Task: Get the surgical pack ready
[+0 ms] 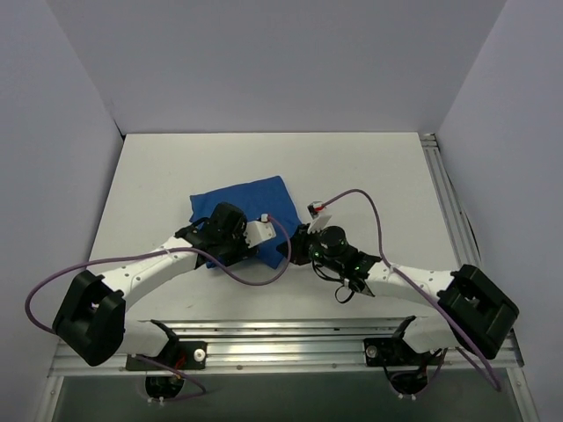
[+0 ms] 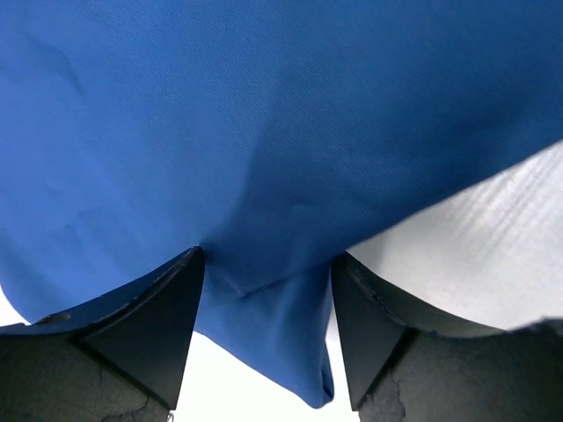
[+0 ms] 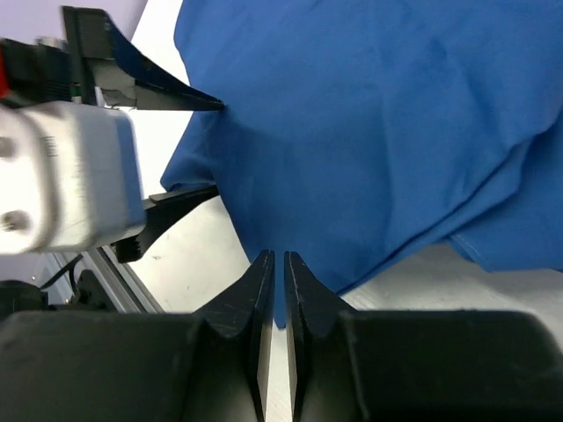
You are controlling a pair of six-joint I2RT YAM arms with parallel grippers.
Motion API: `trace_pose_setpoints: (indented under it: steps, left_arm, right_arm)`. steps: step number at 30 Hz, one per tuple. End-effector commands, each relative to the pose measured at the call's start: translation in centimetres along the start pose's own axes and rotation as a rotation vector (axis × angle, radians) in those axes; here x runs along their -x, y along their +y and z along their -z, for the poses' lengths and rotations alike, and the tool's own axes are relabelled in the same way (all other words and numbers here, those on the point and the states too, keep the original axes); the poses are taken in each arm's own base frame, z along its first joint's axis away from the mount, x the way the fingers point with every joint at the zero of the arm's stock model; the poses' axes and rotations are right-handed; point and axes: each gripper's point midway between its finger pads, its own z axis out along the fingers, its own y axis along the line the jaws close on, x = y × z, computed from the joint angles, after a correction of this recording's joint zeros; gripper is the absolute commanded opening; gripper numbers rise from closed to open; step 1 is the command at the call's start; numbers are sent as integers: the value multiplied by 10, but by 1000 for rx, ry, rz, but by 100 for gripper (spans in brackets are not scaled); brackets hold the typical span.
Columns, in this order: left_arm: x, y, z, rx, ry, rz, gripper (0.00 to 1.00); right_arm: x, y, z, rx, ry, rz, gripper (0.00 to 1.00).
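The surgical pack [image 1: 251, 200] lies mid-table as a bundled royal-blue cloth parcel; its contents are hidden inside. My left gripper [image 2: 268, 281] stands open at the parcel's near edge. A hanging fold of the blue drape [image 2: 281, 334] sits between its fingers, with a small gap on the right. In the right wrist view that left gripper [image 3: 218, 148] shows at the cloth's left side. My right gripper [image 3: 279, 259] is shut and empty above a thin corner of the drape [image 3: 369, 132] at the near right edge. From above, both wrists [image 1: 295, 251] crowd the parcel's near side.
The white table [image 1: 369, 176] extends around the parcel. An aluminium rail [image 1: 290, 338] runs along the near edge and another [image 1: 444, 193] along the right side. Purple cables [image 1: 378, 211] loop over both arms. Grey walls close in the back and sides.
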Motion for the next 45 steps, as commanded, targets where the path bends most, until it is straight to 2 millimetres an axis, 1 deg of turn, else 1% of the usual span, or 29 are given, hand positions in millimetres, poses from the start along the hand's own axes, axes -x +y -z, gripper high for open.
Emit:
trace_pose_setpoints:
  steps: [1,2,3,5,6,8,9,10,11,12,14,15,16,18,19,23,25,27,30,33,34,35,37,41,45]
  left_arm:
    - [18,15,-1,82,-75,20,68]
    - [18,14,-2,74,-73,21,65]
    - [19,13,-3,70,-76,21,63]
    - [17,10,-6,53,-69,20,59]
    - [16,9,-7,49,-64,19,55]
    - [15,7,-9,41,-57,13,52]
    - [14,6,-10,37,-56,11,47]
    - [15,6,-10,34,-58,10,45]
    - [17,6,-9,32,-63,10,42]
    - [19,6,-8,33,-70,10,37]
    - [24,7,-4,30,-90,10,29]
    - [24,7,-3,27,-92,9,25]
    - [27,7,-2,24,-100,9,17]
    - [28,8,1,27,-104,11,11]
    - [29,9,2,31,-110,13,3]
    - [35,14,10,50,-136,16,2]
    - [40,10,11,20,-154,12,3]
    - [42,9,12,10,-158,16,4]
    - [50,8,16,0,-190,20,4]
    - [56,11,21,4,-210,21,4]
    - [59,14,23,10,-216,20,4]
    - [60,14,24,8,-218,20,4]
    - [61,15,25,3,-217,21,4]
    - [61,12,25,-9,-215,13,4]
    - [61,18,25,22,-210,13,4]
  right_arm:
    - [8,18,-14,92,-71,-61,6]
    - [2,20,-16,102,-58,-67,4]
    - [-7,14,-22,87,-37,-69,4]
    - [-14,6,-26,66,-22,-77,2]
    - [-18,1,-28,49,-19,-80,2]
    - [-24,-6,-33,35,-10,-84,2]
    - [-31,-10,-36,28,5,-84,2]
    - [-30,-10,-39,28,3,-87,2]
    - [-28,-7,-43,36,1,-86,2]
    - [-31,-10,-47,28,10,-87,1]
    - [-28,-8,-52,32,3,-87,1]
    - [-30,-12,-55,22,10,-90,1]
    - [-31,-12,-57,22,17,-93,1]
    - [-32,-14,-63,21,23,-98,1]
    - [-32,-13,-64,26,25,-108,1]
    - [-24,-12,-71,47,3,-140,1]
    - [-19,-9,-77,63,-9,-150,1]
    - [-20,-13,-83,59,-7,-173,1]
    - [-9,-14,-93,87,-45,-227,1]
    - [0,-14,-98,119,-76,-279,0]
    - [5,-9,-101,129,-85,-277,0]
    - [3,-9,-104,120,-76,-267,0]
    - [6,-4,-106,125,-83,-264,0]
    - [19,2,-102,139,-121,-274,0]
    - [18,3,-103,143,-117,-286,0]
